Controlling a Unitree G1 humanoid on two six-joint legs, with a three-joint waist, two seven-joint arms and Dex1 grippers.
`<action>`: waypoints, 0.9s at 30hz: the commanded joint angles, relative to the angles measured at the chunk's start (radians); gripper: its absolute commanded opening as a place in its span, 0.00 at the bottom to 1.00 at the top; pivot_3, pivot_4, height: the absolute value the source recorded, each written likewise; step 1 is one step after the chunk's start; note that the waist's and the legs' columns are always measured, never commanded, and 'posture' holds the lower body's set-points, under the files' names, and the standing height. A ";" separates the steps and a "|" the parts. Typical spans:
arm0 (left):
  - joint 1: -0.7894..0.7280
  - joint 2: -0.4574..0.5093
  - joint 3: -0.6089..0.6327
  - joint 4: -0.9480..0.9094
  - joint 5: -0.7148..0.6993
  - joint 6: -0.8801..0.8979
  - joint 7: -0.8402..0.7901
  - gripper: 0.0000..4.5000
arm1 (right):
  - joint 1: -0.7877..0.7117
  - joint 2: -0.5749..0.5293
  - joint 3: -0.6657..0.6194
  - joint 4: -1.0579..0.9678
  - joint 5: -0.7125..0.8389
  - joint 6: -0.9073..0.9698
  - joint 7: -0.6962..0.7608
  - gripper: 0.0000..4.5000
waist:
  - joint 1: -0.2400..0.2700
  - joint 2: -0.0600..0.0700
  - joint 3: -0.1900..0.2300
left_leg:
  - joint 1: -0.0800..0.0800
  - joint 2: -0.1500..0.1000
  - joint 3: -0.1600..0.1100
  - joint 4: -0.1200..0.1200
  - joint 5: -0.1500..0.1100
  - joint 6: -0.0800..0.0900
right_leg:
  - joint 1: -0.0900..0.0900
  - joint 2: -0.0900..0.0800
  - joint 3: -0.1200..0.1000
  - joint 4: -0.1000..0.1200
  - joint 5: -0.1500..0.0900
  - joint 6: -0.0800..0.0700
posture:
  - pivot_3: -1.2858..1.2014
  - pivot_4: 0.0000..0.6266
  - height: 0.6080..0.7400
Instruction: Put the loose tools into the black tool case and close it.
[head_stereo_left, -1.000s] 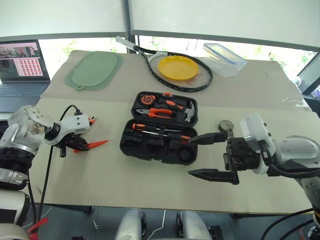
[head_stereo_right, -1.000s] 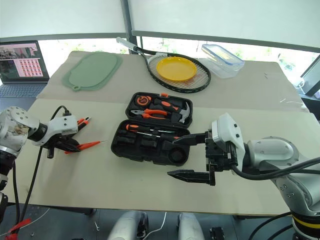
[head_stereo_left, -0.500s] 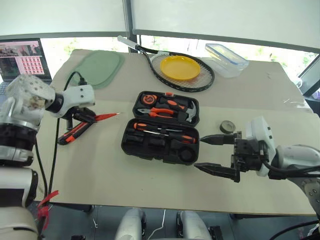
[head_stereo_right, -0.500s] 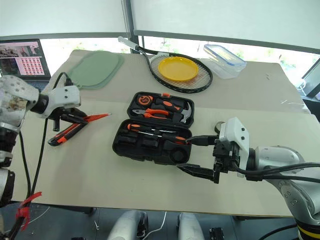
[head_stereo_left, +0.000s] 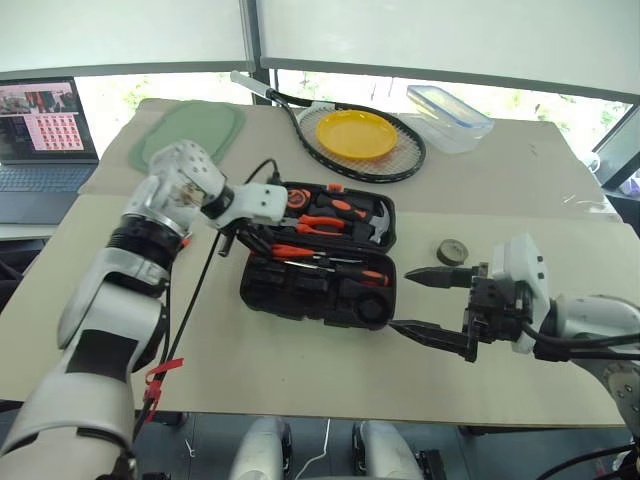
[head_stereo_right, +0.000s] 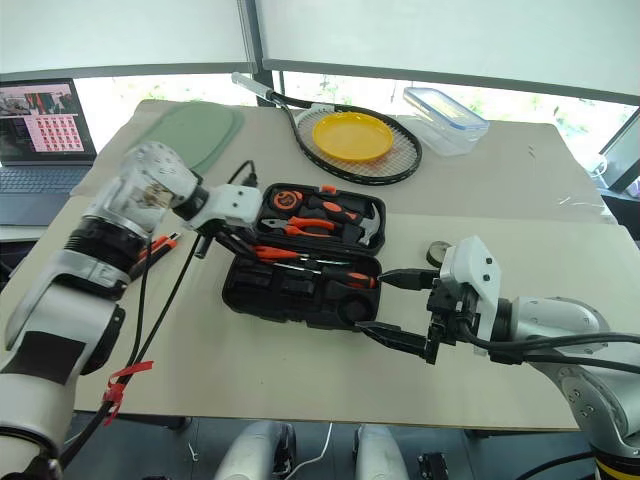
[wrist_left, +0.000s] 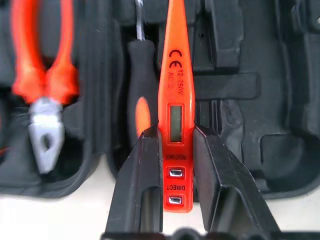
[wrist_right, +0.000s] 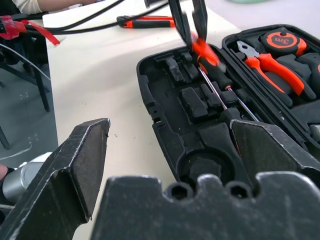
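Tester carried from the table to over the open case; not yet seated.

Your tester (wrist_left: 175, 100) now hangs above the near half of the case (head_stereo_left: 300, 290), clamped by its butt end between the left gripper's (wrist_left: 172, 170) two fingers, tip pointing across the recesses, beside a screwdriver (wrist_left: 141, 95) already lying in its slot. A second ago that gripper was out over the bare table at the robot's left; it has swung in to the case's left end. The knife (wrist_right: 150, 21) lies on the table left of the case, so count one tool in transit and one still loose. The case is open, lid back, pliers (head_stereo_left: 322, 224) in the lid half. The right gripper (head_stereo_left: 440, 305) waits spread wide and empty just off the case's right end. Judgement: next, line the tester up with a free slot.
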 joint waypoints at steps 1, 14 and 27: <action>-0.038 -0.009 -0.010 0.002 0.021 0.004 -0.018 0.09 | 0.002 0.010 -0.025 -0.034 0.025 -0.013 -0.028 1.00 | 0.000 0.000 0.000 | 0.000 0.000 0.000 0.000 0.000 0.000 | 0.000 0.000 0.000 0.000 0.000 0.000 | 0.52 0.24 0.99; 0.012 0.010 -0.087 -0.109 0.000 0.114 -0.029 0.09 | 0.022 0.006 -0.036 -0.058 0.052 -0.013 -0.072 1.00 | 0.000 0.000 0.000 | 0.000 0.000 -0.001 0.000 0.000 0.000 | 0.000 0.000 0.000 0.000 0.000 0.000 | 0.52 0.24 0.99; 0.030 -0.020 -0.086 -0.059 0.057 0.113 0.013 0.09 | -0.015 0.011 -0.009 -0.036 0.039 -0.019 -0.074 1.00 | 0.003 0.000 0.000 | 0.001 0.000 -0.001 0.000 0.000 0.001 | 0.001 -0.001 0.000 0.001 0.000 0.000 | 0.52 0.24 0.99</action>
